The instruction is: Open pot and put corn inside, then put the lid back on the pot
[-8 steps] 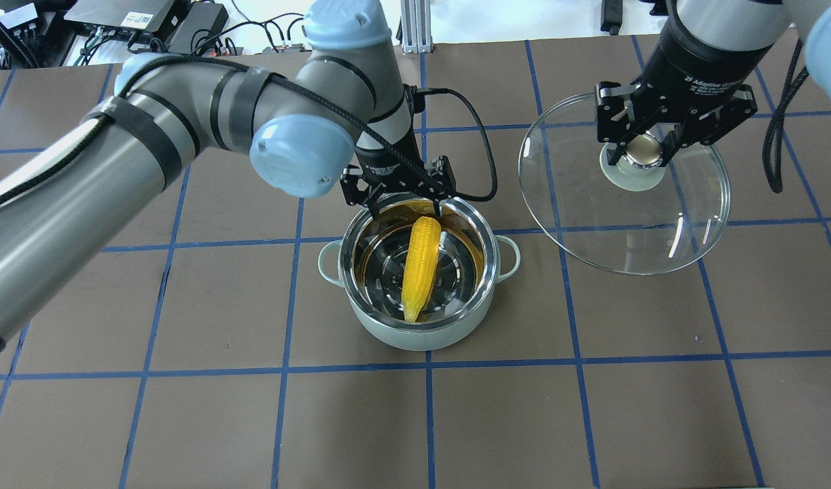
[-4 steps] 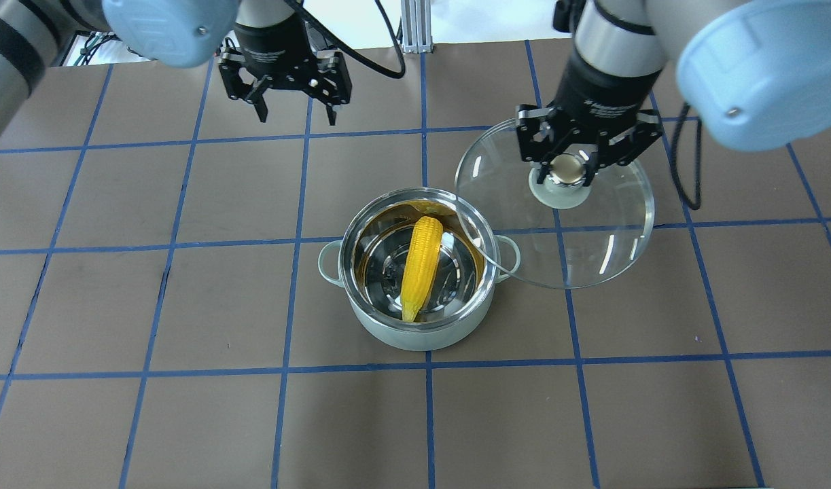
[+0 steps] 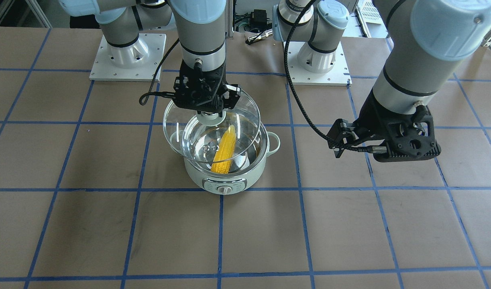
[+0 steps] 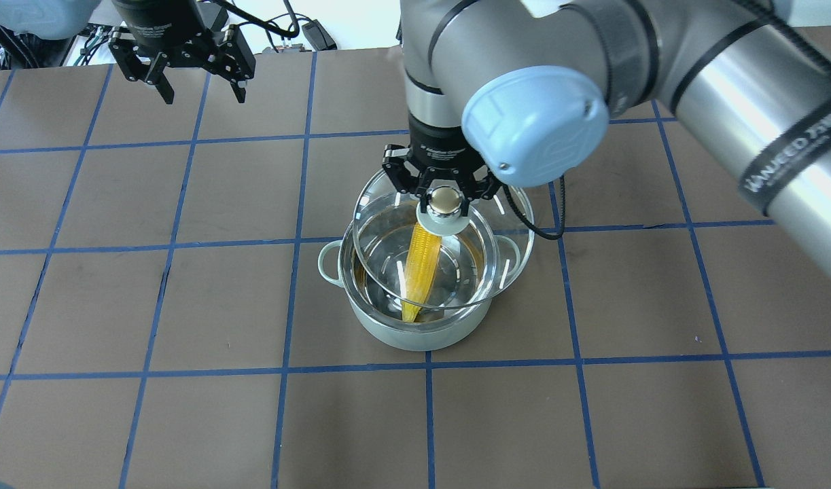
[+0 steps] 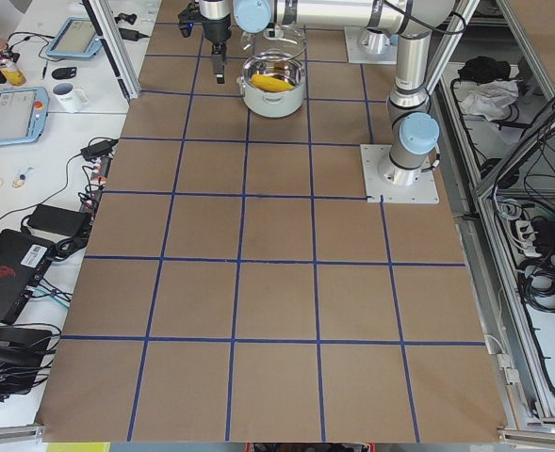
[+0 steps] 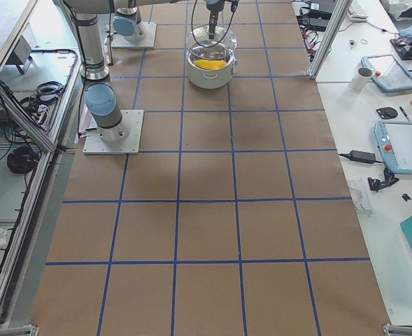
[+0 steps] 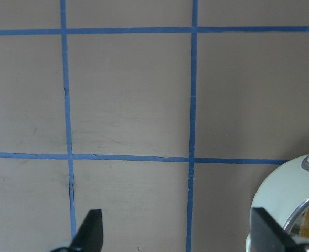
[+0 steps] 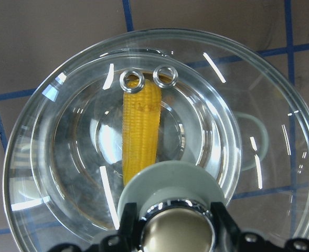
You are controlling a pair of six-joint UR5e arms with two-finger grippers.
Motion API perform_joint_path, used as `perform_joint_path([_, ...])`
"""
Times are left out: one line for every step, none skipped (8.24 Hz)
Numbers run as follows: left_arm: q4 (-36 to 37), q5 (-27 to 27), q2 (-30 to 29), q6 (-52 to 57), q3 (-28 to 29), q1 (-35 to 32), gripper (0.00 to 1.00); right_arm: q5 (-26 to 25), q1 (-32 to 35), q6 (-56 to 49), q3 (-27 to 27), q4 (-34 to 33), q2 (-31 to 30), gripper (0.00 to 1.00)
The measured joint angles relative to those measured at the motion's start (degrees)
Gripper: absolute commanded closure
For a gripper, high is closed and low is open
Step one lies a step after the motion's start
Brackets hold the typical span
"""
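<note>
The mint-green pot (image 4: 422,338) stands at the table's middle with its steel bowl open. The yellow corn (image 4: 418,275) lies inside it, tip toward me; it also shows in the front view (image 3: 224,152) and through the glass in the right wrist view (image 8: 141,131). My right gripper (image 4: 444,200) is shut on the gold knob of the glass lid (image 4: 514,217) and holds the lid level just above the pot, shifted slightly toward the far side. My left gripper (image 4: 200,92) is open and empty at the far left, away from the pot (image 7: 285,194).
The table is brown with a blue tape grid (image 4: 289,299). A black cable (image 3: 309,116) hangs from my right arm near the pot's side. The arm bases (image 3: 127,60) stand at the robot's edge. Desks with tablets (image 6: 401,147) lie beyond the far edge.
My right gripper has carried the lid leftward from beside the pot to over it. My left gripper has drawn back further to the far left, still open. The corn has not moved.
</note>
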Motion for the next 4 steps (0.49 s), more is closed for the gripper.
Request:
perform_joint_path([0.2, 0.0, 0.9, 0.2, -0.3, 0.6, 0.00, 0.0, 1.4, 1.9, -0.4, -1.1, 1.6, 0.85])
perform_joint_path([0.2, 0.0, 1.6, 0.3, -0.6, 0.7, 0.00, 0.0, 2.1, 2.9, -0.4, -1.7, 2.6, 0.85])
perform_joint_path([0.2, -0.2, 2.1, 0.3, -0.9, 0.7, 0.00, 0.0, 2.4, 3.3, -0.4, -2.2, 3.2, 0.86])
perform_joint_path([0.2, -0.3, 2.7, 0.2, -1.8, 0.6, 0.00, 0.0, 2.4, 3.8, -0.2, -3.1, 3.7, 0.87])
